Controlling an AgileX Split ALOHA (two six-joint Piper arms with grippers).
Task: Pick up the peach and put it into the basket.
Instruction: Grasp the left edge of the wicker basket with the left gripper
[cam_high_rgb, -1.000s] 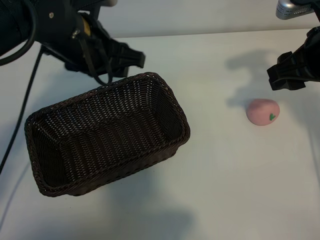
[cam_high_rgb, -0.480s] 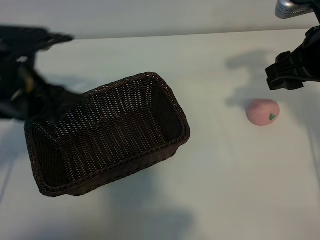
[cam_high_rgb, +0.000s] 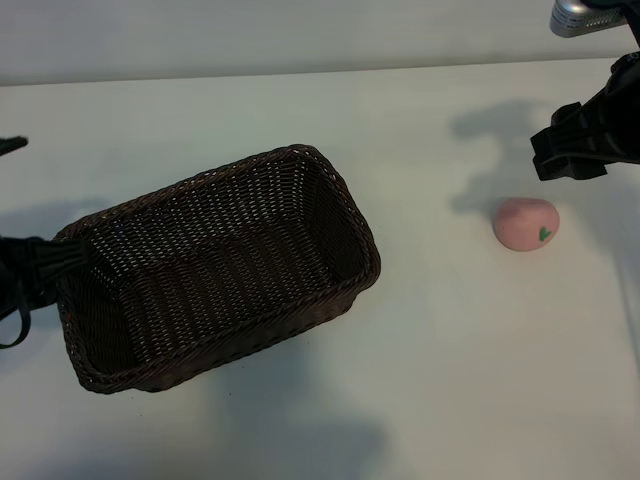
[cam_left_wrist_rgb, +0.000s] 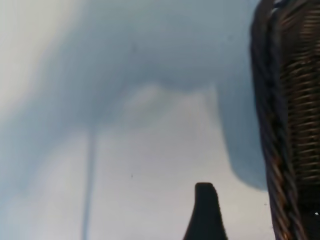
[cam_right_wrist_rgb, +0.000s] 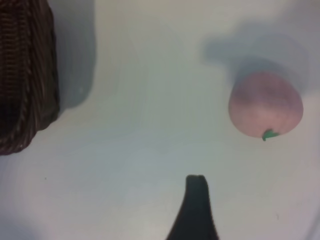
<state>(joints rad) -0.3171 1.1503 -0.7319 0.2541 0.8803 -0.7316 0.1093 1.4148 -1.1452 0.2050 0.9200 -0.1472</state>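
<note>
One small round pink toy peach (cam_high_rgb: 525, 223) with a green leaf mark lies on the white desk (cam_high_rgb: 470, 360) at the right of the frame, well apart from the one large dark brown woven wicker basket (cam_high_rgb: 215, 265) at centre left, which holds nothing. Bare desk separates them and spreads below both. The right gripper (cam_high_rgb: 570, 150) hangs just above the peach at upper right, fingers open, gripping nothing. The left gripper (cam_high_rgb: 25, 275) sits at the left edge beside the basket's rim, fingers open.
</note>
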